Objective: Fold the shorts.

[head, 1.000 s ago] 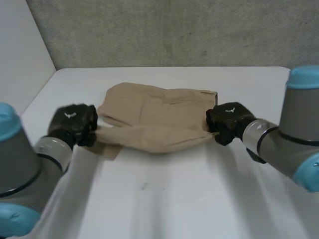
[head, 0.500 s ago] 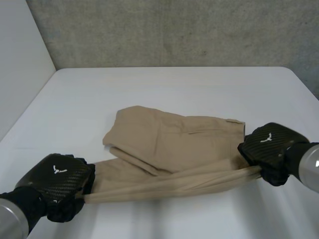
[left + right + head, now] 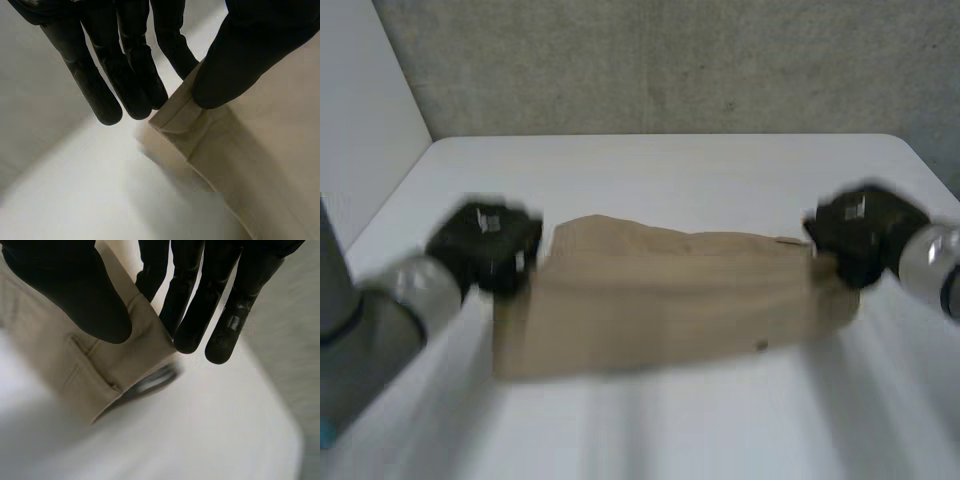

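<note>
In the head view we see the beige cloth shorts [image 3: 670,300] lying wide on the white table [image 3: 670,160], stretched out between the two hands. The left hand [image 3: 485,245] is at one end of the shorts and the right hand [image 3: 860,230] is at the opposite end. Each hand touches the cloth at its own end.

In the left wrist view, the left hand [image 3: 125,50] has one corner of the shorts [image 3: 240,165] between its thumb and its fingers [image 3: 135,85]. The thumb tip lies on the folded hem and the nearest finger goes behind the edge, so this hand pinches the cloth. The other fingers are straight, just beside the corner.

In the right wrist view, the right hand [image 3: 75,290] pinches another corner of the shorts [image 3: 100,365] in the same way. The thumb presses on the top face and the straight fingers [image 3: 190,305] are on the far side of the edge. The table [image 3: 225,430] is below the fingertips.
</note>
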